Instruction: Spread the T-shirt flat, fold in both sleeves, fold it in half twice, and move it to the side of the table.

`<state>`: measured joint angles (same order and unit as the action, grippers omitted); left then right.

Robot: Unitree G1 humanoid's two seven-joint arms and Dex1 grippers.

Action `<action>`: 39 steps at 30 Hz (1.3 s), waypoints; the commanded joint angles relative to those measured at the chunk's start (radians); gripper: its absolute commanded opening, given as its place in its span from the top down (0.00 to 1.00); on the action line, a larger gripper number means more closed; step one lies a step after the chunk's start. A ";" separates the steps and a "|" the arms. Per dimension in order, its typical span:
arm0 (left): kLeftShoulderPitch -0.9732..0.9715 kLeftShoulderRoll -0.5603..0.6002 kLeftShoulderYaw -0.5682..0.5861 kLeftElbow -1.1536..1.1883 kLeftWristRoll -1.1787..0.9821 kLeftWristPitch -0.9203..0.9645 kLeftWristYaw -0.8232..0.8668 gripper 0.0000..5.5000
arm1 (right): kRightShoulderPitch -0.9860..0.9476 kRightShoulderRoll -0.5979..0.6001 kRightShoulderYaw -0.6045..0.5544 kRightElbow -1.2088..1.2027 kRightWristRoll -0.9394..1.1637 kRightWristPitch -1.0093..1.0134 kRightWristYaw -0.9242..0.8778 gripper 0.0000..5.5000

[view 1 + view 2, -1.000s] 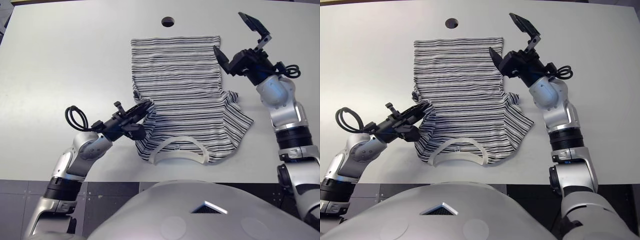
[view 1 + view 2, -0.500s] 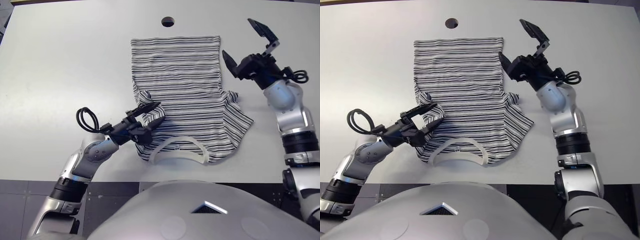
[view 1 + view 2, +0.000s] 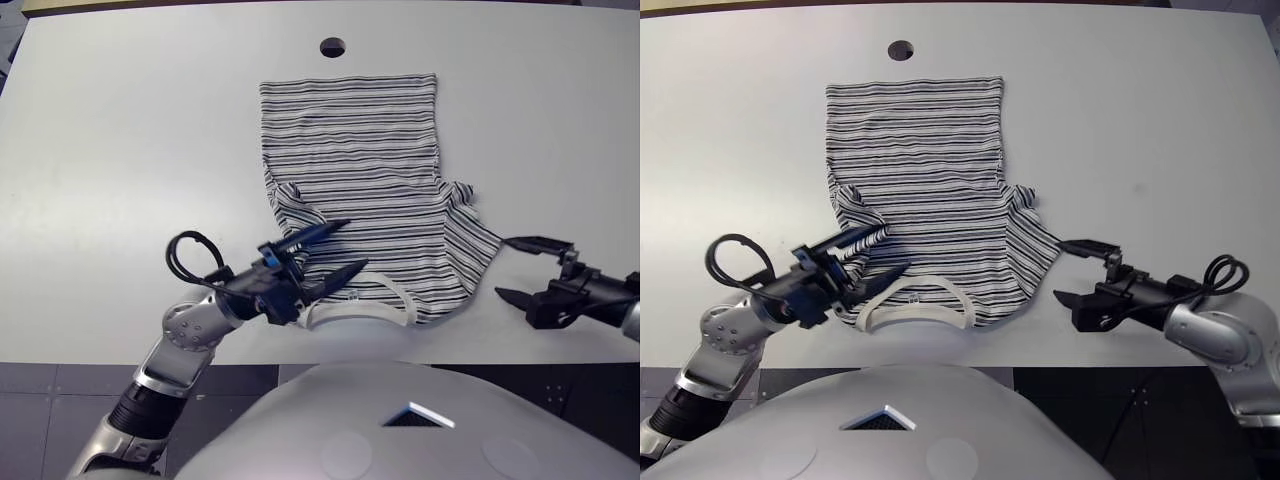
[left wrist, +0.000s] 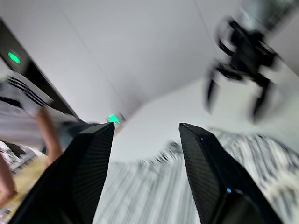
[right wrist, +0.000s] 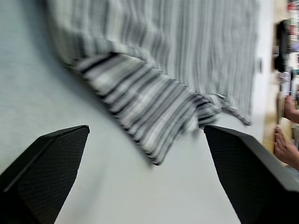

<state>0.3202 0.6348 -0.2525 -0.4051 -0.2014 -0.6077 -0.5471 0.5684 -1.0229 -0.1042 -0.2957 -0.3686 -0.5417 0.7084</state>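
Both arms have swung down toward the near edge, left claw point(image 3: 355, 243) gaping empty over the collar corner of the T-shirt point(image 3: 360, 150), right claw point(image 3: 505, 267) gaping empty beside the right sleeve point(image 3: 470, 235), the garment spread mid-table point(image 3: 130, 130), that sleeve and both halvings seemingly undone.
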 commanded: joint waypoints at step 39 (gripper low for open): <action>-0.046 -0.128 0.258 0.058 -0.019 0.045 0.009 0.53 | -0.346 0.051 0.307 0.432 -0.167 -0.032 -0.210 0.94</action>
<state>0.2727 0.5079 0.0002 -0.3349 -0.2298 -0.5688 -0.5309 0.1995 -0.9621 0.1704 0.0984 -0.4984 -0.5859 0.4701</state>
